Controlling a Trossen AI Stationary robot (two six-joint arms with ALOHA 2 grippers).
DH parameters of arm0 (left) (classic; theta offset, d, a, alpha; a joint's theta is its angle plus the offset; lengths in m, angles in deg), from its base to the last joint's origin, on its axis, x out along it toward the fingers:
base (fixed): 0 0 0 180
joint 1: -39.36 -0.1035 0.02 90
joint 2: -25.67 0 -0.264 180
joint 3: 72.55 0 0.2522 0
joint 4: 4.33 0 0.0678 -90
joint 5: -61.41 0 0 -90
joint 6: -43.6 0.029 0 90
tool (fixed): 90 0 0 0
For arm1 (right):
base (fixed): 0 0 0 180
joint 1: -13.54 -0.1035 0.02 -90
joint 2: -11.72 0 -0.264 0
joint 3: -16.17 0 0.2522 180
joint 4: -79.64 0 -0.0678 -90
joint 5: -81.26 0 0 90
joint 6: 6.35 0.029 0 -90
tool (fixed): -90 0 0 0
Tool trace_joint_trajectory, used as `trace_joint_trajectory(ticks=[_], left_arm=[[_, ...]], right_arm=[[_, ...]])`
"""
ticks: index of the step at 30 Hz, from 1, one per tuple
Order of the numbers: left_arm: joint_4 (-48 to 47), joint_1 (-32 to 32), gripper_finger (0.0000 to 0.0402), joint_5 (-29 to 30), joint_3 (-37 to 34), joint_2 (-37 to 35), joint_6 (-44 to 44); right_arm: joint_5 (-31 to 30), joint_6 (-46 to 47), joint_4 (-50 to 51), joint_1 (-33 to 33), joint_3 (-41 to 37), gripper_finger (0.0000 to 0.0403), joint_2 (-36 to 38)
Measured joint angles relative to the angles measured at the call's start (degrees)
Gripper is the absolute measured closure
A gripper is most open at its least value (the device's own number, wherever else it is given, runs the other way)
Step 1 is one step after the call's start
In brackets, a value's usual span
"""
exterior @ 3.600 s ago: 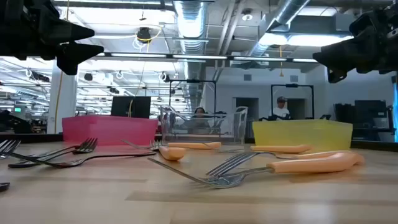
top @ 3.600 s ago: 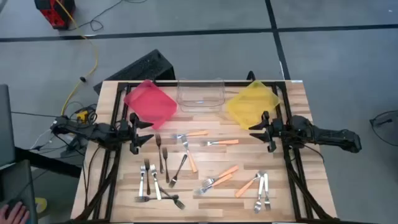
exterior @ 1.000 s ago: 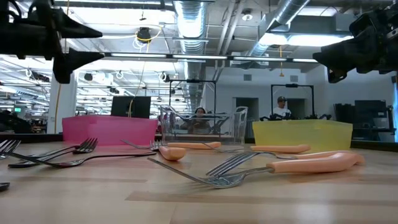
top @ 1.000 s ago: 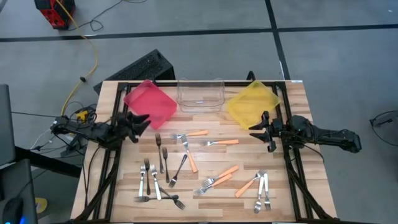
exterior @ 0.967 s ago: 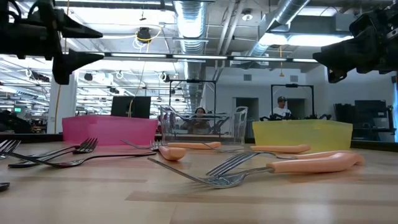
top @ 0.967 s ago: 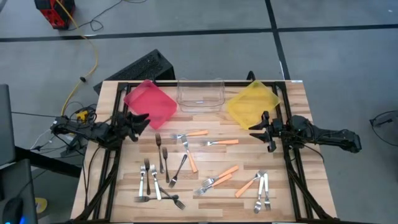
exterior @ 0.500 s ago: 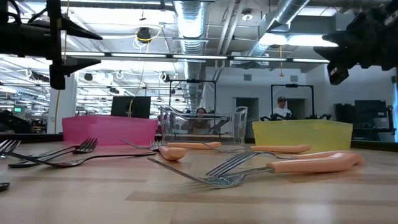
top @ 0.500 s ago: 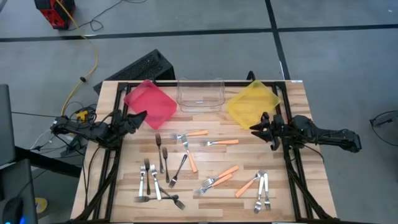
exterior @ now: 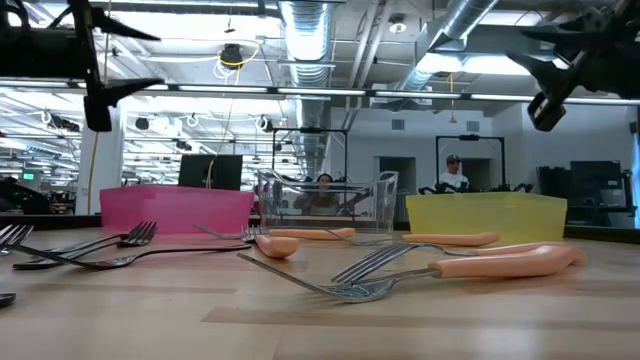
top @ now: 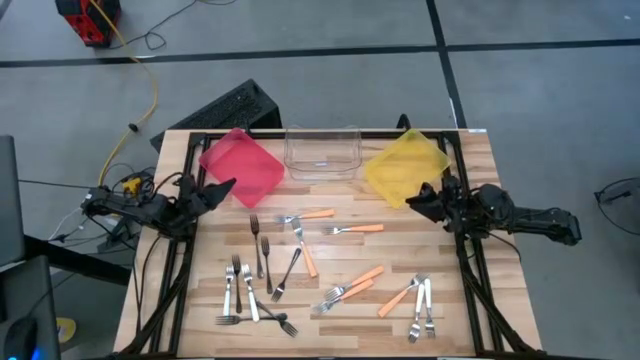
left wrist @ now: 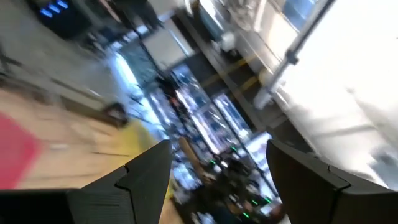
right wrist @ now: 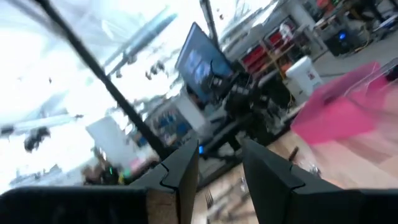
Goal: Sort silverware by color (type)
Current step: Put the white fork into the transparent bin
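Forks lie flat and scattered on the wooden table. Dark forks (top: pixel 264 255) sit left of centre and shiny silver forks (top: pixel 240 292) near the left front. More silver forks (top: pixel 425 305) lie at the right front. Orange-handled forks (top: pixel 356 284) lie in the middle; one orange-handled fork (exterior: pixel 470 264) shows close in the low view. My left gripper (top: pixel 216 190) hovers open above the table's left side, by the red bin. My right gripper (top: pixel 418 205) hovers open above the right side, by the yellow bin. Both wrist views look up into the room.
Three square bins stand along the far edge: red bin (top: pixel 240 163), clear bin (top: pixel 322 152), yellow bin (top: pixel 405 166). In the low view they are the red bin (exterior: pixel 175 210), clear bin (exterior: pixel 325 205) and yellow bin (exterior: pixel 485 214). People show in the room behind.
Both grippers have rolled about their wrists and tipped upward while staying high above the table. The left one has drawn slightly back toward the left edge; the right one has stayed near the yellow bin. No fork has moved.
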Motion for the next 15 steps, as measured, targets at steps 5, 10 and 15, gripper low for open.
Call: trace_joint_trajectory(ticks=[5, 10, 15], left_arm=[[0.18, 0.01, 0.0155, -7.66, 2.94, 0.87, 1.98], [0.2, 0.02, 0.0155, -11.26, 9.08, 4.81, 6.08], [-0.44, 0.02, 0.0155, -12.68, 17.15, 12.48, 11.29]], right_arm=[[-5.01, 1.81, -3.96, 0.0, 0.51, 0.0253, 0.04], [-7.9, -5.75, -4.01, 0.0, 6.12, 0.0253, 0.0], [-9.52, -15.31, 0.22, 0.0, 14.69, 0.0253, -3.17]])
